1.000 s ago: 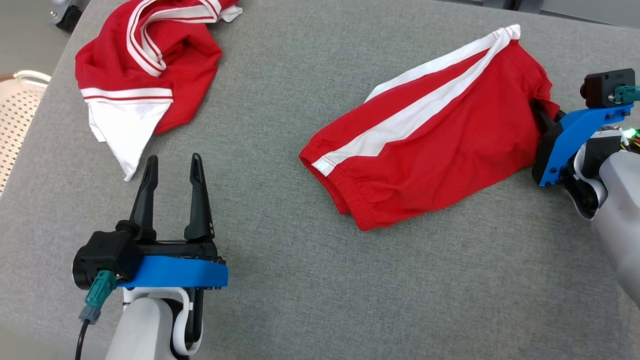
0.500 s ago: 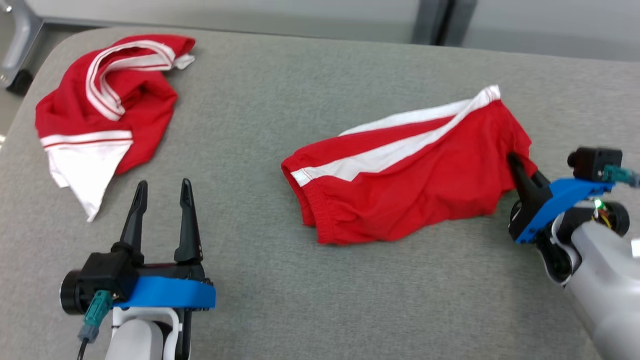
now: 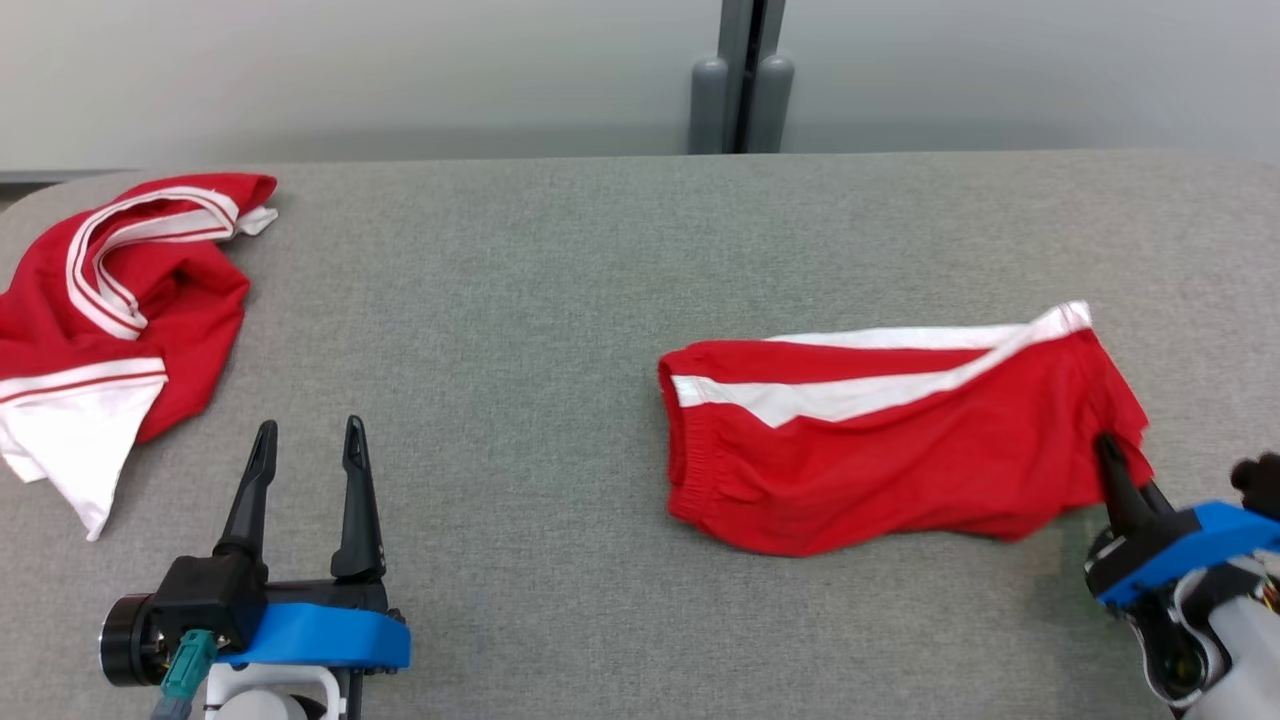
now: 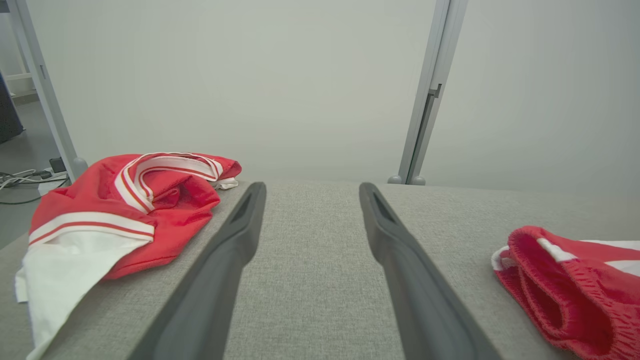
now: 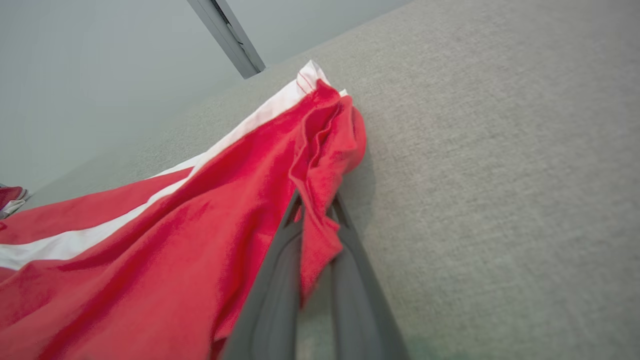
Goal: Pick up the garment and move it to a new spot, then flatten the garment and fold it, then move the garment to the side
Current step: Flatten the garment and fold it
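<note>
Left gripper [image 3: 309, 432] low at left, fingers spread wide, pointing straight ahead over the table; right gripper [image 3: 1105, 445] low at right, forearm angled inward, fingers pinched together on the garment [image 3: 880, 460] edge.

Bright red is shown right across the red fabric shorts [image 3: 900, 450], broken by two broad white bands running along the side; the gathered waistband is seen in the same red. The crumpled red-and-white jersey garment [image 3: 130, 310] is marked with paired white stripes at its trim, a white band split by a thin red line, and a plain white panel below. A flecked grey weave is carried by the cloth-covered worktop [image 3: 520, 300]. Matt black is worn by the left pincer [image 3: 307, 430] and right pincer [image 3: 1110, 455], each backed by a vivid blue plastic bracket [image 3: 320, 635]. A teal plug [image 3: 185, 668] is spotted, and the pale grey wall [image 3: 400, 70] is crossed by a darker grey post [image 3: 745, 90].
</note>
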Robot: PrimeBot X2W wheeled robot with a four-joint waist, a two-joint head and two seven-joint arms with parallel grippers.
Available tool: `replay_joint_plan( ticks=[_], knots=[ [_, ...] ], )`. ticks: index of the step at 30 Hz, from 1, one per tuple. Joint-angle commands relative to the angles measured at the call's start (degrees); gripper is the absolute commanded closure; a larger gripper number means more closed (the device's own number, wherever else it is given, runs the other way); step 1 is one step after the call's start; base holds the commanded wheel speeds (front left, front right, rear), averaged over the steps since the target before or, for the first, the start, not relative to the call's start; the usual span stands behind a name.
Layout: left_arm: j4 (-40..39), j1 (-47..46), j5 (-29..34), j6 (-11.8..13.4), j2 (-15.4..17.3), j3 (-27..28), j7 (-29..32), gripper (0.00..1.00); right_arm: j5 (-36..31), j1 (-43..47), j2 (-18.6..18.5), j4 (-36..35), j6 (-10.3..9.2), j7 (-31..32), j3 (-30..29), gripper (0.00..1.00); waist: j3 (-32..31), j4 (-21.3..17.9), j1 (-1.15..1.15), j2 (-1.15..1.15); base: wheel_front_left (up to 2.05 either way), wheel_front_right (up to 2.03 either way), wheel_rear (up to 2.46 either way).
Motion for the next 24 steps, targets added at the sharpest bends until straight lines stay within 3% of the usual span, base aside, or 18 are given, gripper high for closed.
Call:
replay_joint_plan(
  ticks=[1, 10, 24],
  knots=[
    [-0.1, 0.5, 0.4, -0.1, 0.0, 0.3, -0.2, 0.0, -0.6, 2.2, -0.4, -0.5, 0.01, -0.3, -1.3, 1.0, -0.9, -0.8, 0.01, 0.0, 0.0, 0.0, 0.0],
    [0.2, 2.5, 2.1, -0.2, 0.0, 2.1, -0.1, 0.0, -5.3, 7.4, 1.9, -2.3, 0.01, -0.3, -7.9, 1.0, -3.4, -2.1, 0.01, 0.0, 0.0, 0.0, 0.0],
    [0.5, 3.4, 2.2, -0.1, 0.0, 2.0, -0.1, 0.0, -9.0, 6.1, 4.0, -5.4, 0.02, -0.3, -11.8, 1.0, -4.5, -1.3, 0.01, 0.0, 0.0, 0.0, 0.0]
  ],
)
